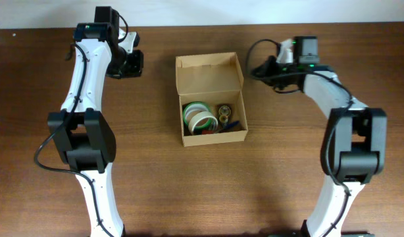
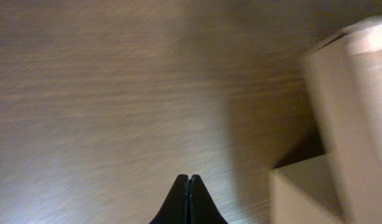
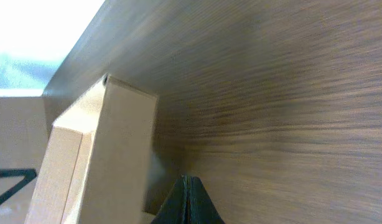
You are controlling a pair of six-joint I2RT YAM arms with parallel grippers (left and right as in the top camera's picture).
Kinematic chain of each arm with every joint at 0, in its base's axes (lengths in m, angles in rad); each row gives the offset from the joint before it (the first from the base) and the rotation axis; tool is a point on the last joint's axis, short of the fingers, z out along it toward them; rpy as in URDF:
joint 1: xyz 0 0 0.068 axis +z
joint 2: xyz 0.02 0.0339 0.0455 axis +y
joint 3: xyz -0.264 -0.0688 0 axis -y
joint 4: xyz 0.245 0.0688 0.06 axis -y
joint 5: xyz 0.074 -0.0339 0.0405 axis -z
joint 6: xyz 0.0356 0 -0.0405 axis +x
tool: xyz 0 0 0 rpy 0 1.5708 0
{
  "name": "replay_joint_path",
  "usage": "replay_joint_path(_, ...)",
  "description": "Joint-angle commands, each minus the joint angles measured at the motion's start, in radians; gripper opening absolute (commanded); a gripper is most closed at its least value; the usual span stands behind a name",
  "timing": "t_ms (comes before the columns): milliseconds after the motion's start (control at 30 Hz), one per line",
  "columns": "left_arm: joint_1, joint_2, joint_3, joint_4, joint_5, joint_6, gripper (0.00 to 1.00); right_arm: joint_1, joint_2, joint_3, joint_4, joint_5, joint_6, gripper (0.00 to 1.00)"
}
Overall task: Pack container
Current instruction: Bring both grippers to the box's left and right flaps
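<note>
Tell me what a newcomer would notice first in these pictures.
The small tan cardboard box sits open at the centre of the brown wooden table, white and green tape rolls inside. The left gripper and right gripper flank its far end, both shut and empty.

Overhead faces down; wrist views (close, low) share the box [image 1: 208, 78]

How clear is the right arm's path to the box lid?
Likely yes: the right arm ends just right of the open lid, with nothing visible between them. Its jaws are shut.
</note>
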Motion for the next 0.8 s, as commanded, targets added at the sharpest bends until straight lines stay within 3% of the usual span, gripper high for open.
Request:
replay_joint_path(0,-0.001,0.038,0.014,0.03,0.203,-0.057,0.02,-0.032,-0.001,0.022,-0.029,-0.018,-0.033,0.04)
replay_joint_path(400,-0.001,0.219,0.014,0.109,0.573,-0.132,0.02,0.007,0.011,0.022,-0.07,-0.026,-0.095,0.04)
replay_joint_path(767,-0.003,0.293,0.014,0.219,0.761,-0.205,0.02,0.042,0.083,0.021,-0.045,-0.082,-0.094,0.03)
